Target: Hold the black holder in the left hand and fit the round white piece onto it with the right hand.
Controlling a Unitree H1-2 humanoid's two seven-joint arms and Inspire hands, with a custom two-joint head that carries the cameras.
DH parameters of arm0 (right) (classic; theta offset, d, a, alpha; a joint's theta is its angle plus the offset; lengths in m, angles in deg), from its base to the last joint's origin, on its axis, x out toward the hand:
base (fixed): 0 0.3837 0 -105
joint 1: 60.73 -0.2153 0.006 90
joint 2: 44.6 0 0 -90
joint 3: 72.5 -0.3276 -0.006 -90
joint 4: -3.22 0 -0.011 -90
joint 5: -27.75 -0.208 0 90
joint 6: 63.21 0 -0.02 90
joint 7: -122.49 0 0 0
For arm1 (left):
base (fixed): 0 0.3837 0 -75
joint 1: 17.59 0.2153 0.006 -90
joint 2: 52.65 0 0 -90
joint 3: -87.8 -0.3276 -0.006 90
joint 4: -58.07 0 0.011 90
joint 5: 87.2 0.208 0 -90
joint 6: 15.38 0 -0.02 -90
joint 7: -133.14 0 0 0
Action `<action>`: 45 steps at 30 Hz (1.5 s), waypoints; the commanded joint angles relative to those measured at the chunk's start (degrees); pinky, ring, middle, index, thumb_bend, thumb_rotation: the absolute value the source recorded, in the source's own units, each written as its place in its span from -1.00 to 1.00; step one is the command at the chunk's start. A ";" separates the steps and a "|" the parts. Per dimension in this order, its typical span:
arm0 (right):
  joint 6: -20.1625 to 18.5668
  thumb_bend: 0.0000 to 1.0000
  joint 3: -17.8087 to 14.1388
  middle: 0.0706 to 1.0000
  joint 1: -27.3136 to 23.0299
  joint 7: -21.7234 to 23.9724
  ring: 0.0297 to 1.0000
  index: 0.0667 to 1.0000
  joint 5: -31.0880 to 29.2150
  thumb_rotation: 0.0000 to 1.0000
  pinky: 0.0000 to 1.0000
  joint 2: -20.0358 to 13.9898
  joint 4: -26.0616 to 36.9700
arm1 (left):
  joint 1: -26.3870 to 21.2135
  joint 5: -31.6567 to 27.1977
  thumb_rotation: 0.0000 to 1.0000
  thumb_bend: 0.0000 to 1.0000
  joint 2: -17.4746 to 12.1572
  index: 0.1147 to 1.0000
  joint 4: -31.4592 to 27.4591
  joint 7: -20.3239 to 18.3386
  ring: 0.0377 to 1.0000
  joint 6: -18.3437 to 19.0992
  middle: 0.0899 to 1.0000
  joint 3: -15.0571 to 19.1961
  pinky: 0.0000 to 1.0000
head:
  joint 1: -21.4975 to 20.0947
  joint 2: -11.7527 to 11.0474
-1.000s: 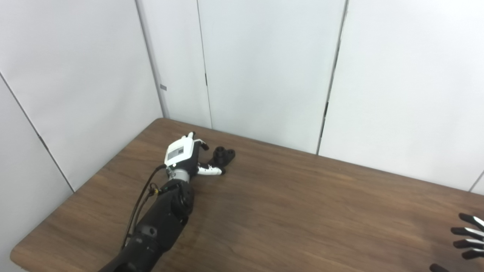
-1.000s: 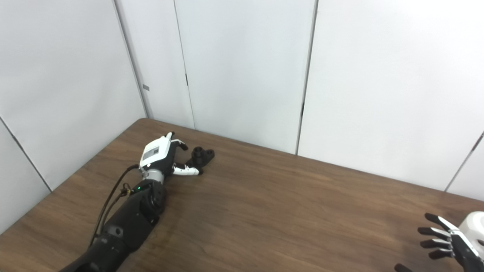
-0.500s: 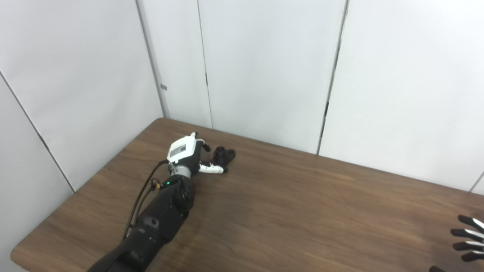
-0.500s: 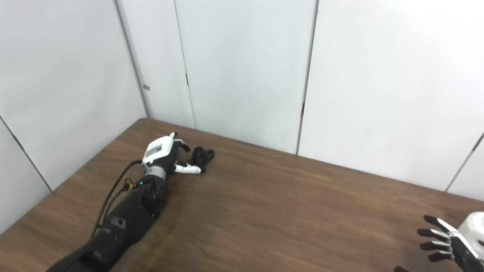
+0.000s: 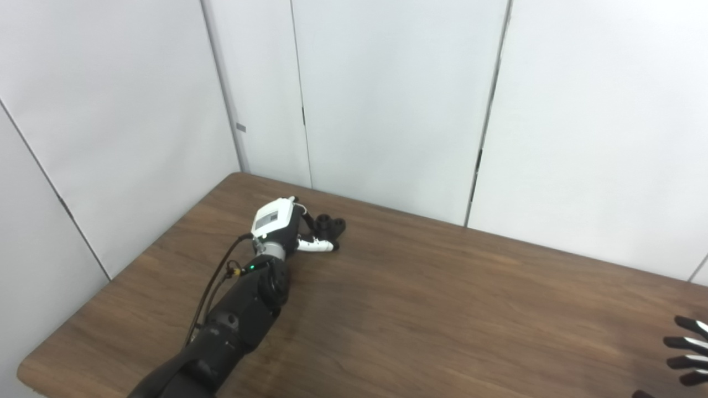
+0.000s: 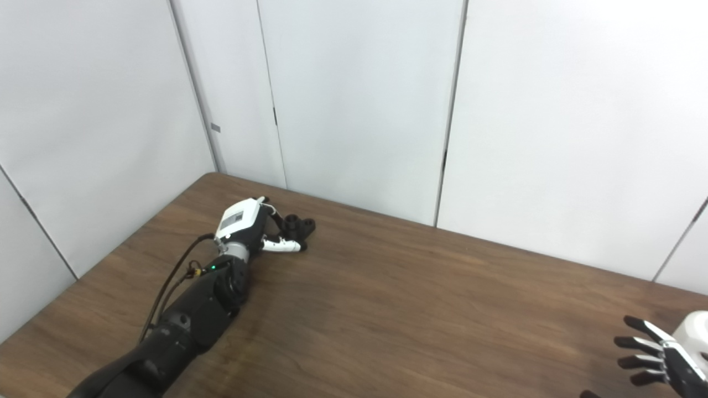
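Note:
The black holder [image 5: 333, 225] lies on the brown table [image 5: 442, 309] near its far left corner. My left hand [image 5: 282, 224] is stretched out to it, fingers apart. Its thumb [image 5: 317, 246] lies along the holder's near side and the fingers [image 5: 307, 213] reach over the far side; I cannot tell whether they touch it. My right hand [image 6: 658, 356] hovers at the bottom right edge of the picture, open, fingers spread, holding nothing. The round white piece shows partly by my right hand, at the right edge of the right eye view.
White wall panels [image 5: 387, 99] stand close behind the table's far edge and along its left side. The table's left edge [image 5: 138, 260] runs well to the left of my left forearm [image 5: 238, 320].
My left hand has slid forward and to the right, bringing its thumb and fingers around the holder. The holder has stayed put. The right hand has drifted slightly down.

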 commanded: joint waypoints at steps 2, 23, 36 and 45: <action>0.43 0.12 -0.72 0.33 -1.18 -0.39 0.15 0.55 -0.13 -0.94 -0.04 -0.75 2.30 | -1.17 -0.55 -0.49 0.83 -0.88 -0.23 -0.10 -1.85 1.00 -1.34 0.77 -0.89 0.93 | -0.04 0.20; -0.02 0.14 0.20 0.32 -2.10 -0.63 0.15 0.55 1.37 -1.00 -0.03 0.60 3.23 | 6.01 -3.61 -0.87 0.05 -2.55 -0.18 -14.46 -7.48 1.00 -5.31 0.78 -3.09 0.99 | -5.64 2.04; -3.04 0.17 0.51 0.31 -3.19 0.19 0.12 0.51 2.74 -0.87 -0.06 1.32 5.39 | 12.08 -3.29 -0.87 0.05 1.94 -0.17 -33.17 -18.12 1.00 -8.18 0.91 -9.91 1.00 | -14.27 4.32; -5.20 0.15 0.66 0.31 -3.92 0.32 0.12 0.50 2.78 -0.73 -0.08 1.75 7.06 | 12.19 -0.67 -0.87 0.05 7.32 -0.17 -31.25 -20.64 1.00 -15.45 0.89 -16.73 0.96 | -20.34 5.77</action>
